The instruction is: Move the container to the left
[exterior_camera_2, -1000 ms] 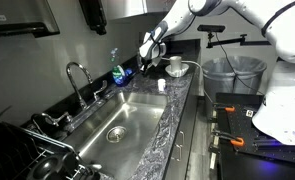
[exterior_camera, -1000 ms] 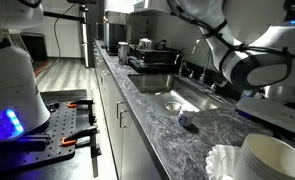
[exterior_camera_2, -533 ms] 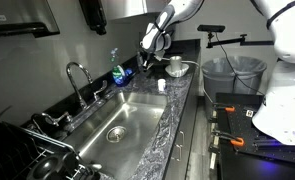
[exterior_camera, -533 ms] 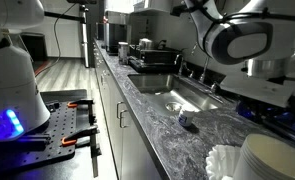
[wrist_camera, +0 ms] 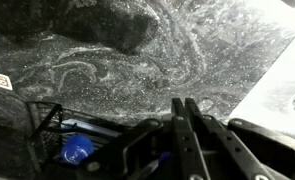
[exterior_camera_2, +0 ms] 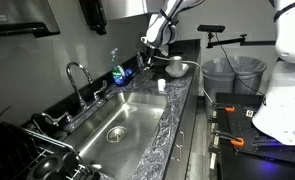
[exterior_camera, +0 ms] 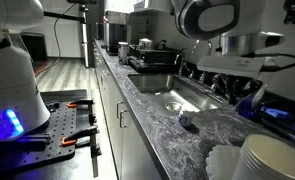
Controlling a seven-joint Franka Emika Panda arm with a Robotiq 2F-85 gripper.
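Observation:
The small white container [exterior_camera: 186, 120] sits on the marbled counter just past the sink's end, and it also shows in an exterior view [exterior_camera_2: 161, 86]. My gripper [exterior_camera_2: 149, 56] hangs above the counter's back corner, near the wall and apart from the container. In the wrist view the two fingers [wrist_camera: 184, 104] are pressed together with nothing between them, over bare marbled counter. A round blue thing [wrist_camera: 77, 150] shows at the lower left of the wrist view. I cannot tell what it is.
A tall clear bottle with blue liquid [exterior_camera_2: 117, 72] stands by the wall behind the sink [exterior_camera_2: 115, 125]. White stacked bowls [exterior_camera: 272, 160] sit on the counter's end, also in an exterior view [exterior_camera_2: 175, 67]. A faucet [exterior_camera_2: 77, 75] and a dish rack [exterior_camera: 152, 55] lie beyond the sink.
The arm has swung and risen over the counter's end, and the gripper has shifted up and sideways near the wall. The container has not moved.

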